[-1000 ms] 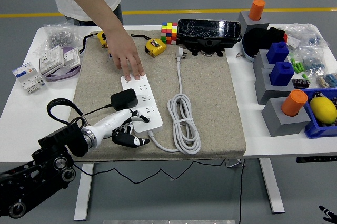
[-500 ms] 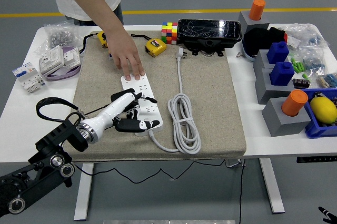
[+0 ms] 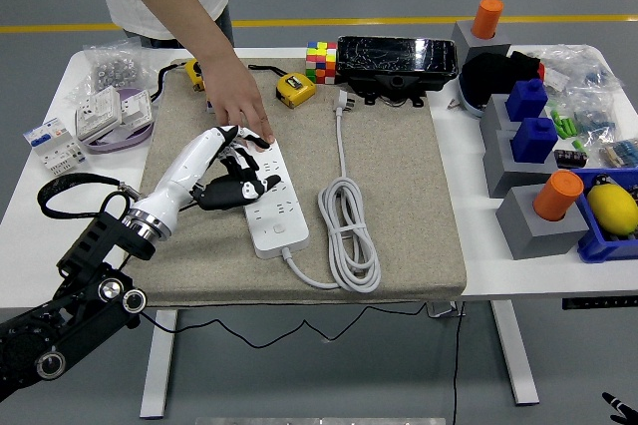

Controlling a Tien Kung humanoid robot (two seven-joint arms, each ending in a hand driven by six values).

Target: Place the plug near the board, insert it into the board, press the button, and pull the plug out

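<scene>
I see left hand (image 3: 227,171) fingers open above black plug adapter (image 3: 242,190) over long white plastic power strip (image 3: 267,204) (person's hand (image 3: 239,111) pinning its far end).

White table (image 3: 469,255); beige mat (image 3: 399,196) on it

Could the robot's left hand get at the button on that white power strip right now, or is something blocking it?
Probably yes. The left robot hand is over the far half of the white power strip, and the strip's near end lies bare. The person's hand presses only the far end. I can make out the button itself.
</scene>
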